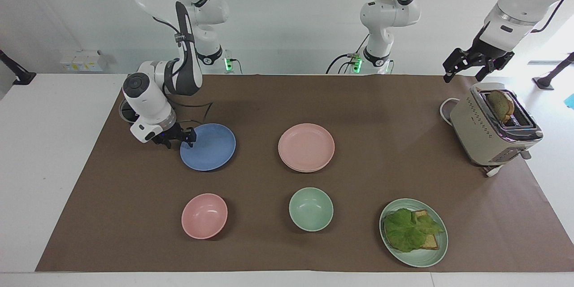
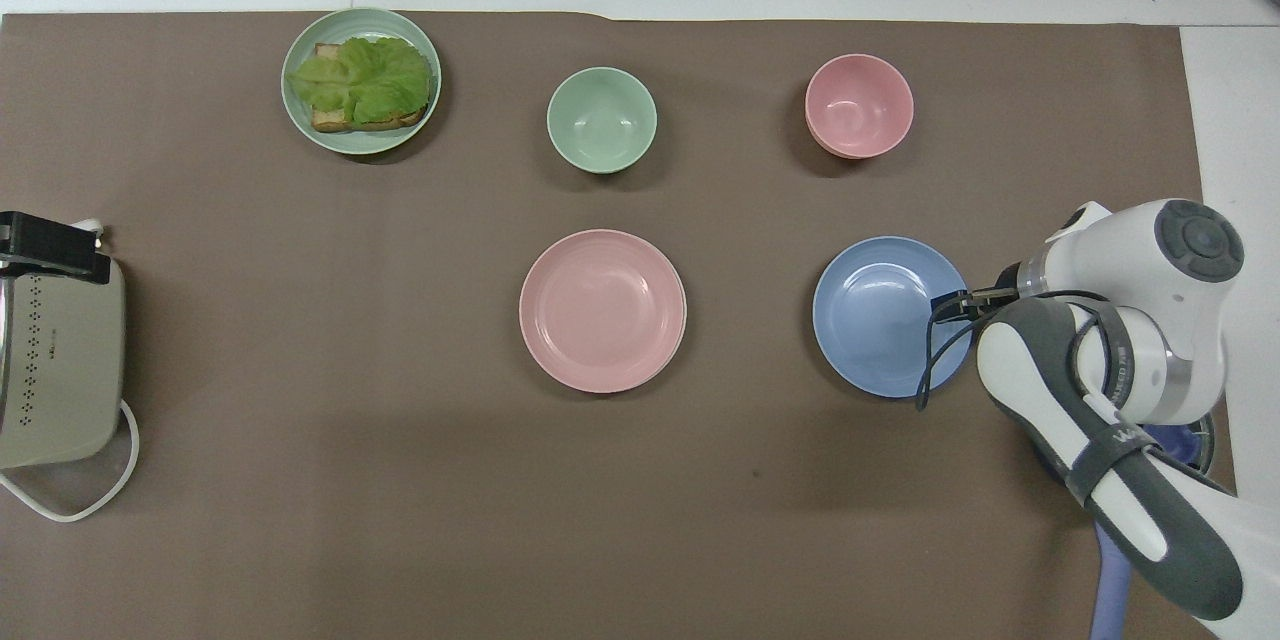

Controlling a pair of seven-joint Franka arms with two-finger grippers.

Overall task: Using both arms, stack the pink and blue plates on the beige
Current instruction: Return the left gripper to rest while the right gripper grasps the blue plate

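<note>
The blue plate [image 1: 208, 147] [image 2: 885, 316] lies flat on the brown mat toward the right arm's end. My right gripper [image 1: 181, 137] [image 2: 962, 301] is low at the plate's rim, on the side toward the right arm's base. The pink plate [image 1: 306, 145] [image 2: 602, 310] sits mid-table on the beige plate [image 1: 308, 171], of which only a thin rim shows. My left gripper [image 1: 474, 62] [image 2: 52, 248] hangs open and empty in the air above the toaster.
A beige toaster [image 1: 493, 128] holding a slice of bread stands at the left arm's end. Farther from the robots are a pink bowl [image 1: 204, 215], a green bowl [image 1: 310, 209] and a green plate [image 1: 426, 258] with toast and lettuce.
</note>
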